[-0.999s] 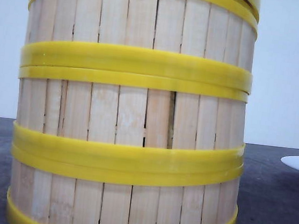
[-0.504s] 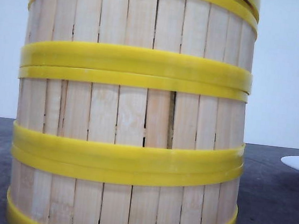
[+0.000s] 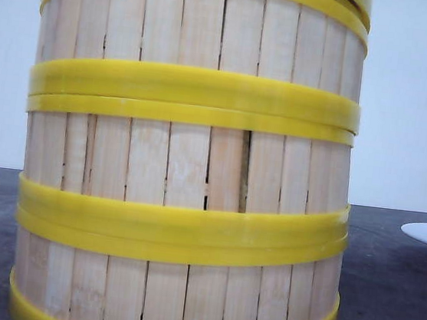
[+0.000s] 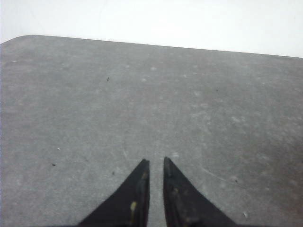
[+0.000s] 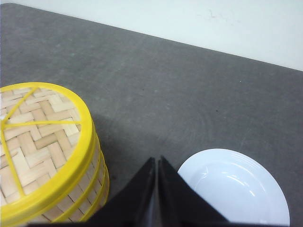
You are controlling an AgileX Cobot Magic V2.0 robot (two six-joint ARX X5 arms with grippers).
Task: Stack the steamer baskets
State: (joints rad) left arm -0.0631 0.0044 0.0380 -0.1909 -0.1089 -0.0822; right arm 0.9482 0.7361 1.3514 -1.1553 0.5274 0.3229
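**Baskets stacked, both arms clear**

The baskets [image 3: 187, 165] stand as one straight column on the surface [image 3: 390, 304], capped by a woven lid [image 5: 38, 142]; a plate [image 5: 234, 189] lies just beside the stack. Left fingers [image 4: 155, 165] and right fingers [image 5: 156, 163] are nearly closed, holding nothing. Judged light and stiff, with slick rims: grip the slatted wall.

Lab-like test bench — bare grey table [image 4: 94, 104], blank white wall [image 3: 413, 98]
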